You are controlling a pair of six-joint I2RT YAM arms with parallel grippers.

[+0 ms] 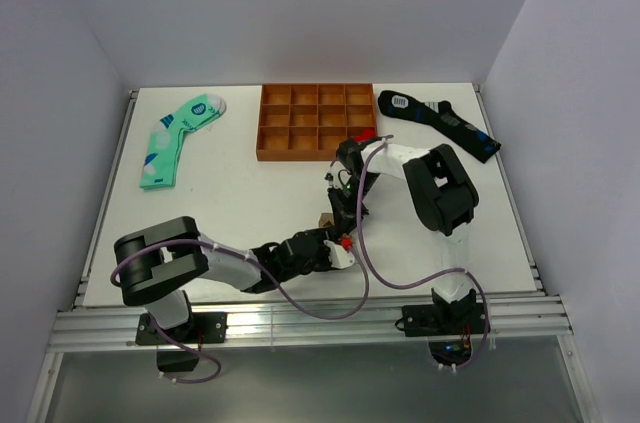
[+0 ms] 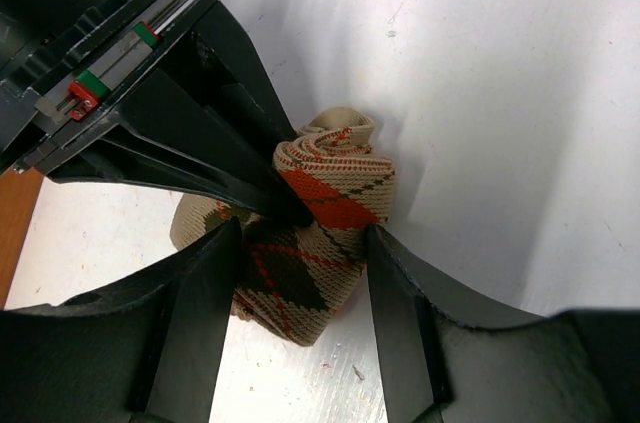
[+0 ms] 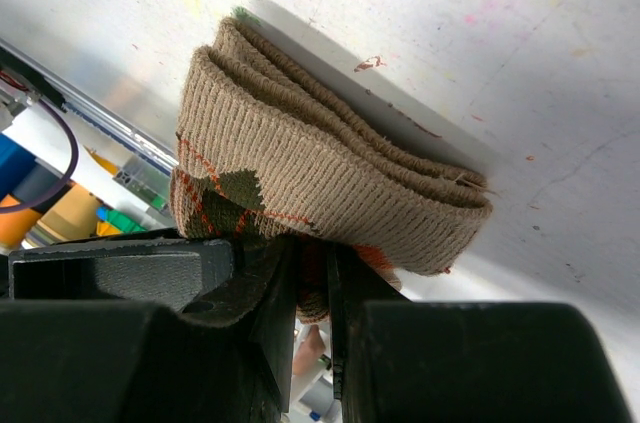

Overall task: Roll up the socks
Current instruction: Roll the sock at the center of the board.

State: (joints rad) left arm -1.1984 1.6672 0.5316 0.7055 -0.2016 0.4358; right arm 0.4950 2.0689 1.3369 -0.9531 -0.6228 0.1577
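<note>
**Argyle sock caught between two grippers**

Out in the middle of the white tabletop (image 1: 240, 193), a little nearer the arms than the orange compartment tray (image 1: 315, 154), the tan argyle sock (image 2: 300, 283) sits bunched into a short, thick roll. At one end its layers curl into a spiral.

The right gripper (image 3: 310, 253) comes down onto it from the far side. Its fingers are drawn close together and pinch a fold of the knit, with orange showing in the narrow slit between them.

The left gripper (image 2: 303, 243) reaches in low from the near left. Its fingers stand apart on either side of the roll, close against the fabric. I cannot tell whether they are pressing on it.

At the far left corner lies a mint-green sock (image 1: 180, 138), at the far right a black sock (image 1: 440, 123), both well apart from the grippers.
</note>
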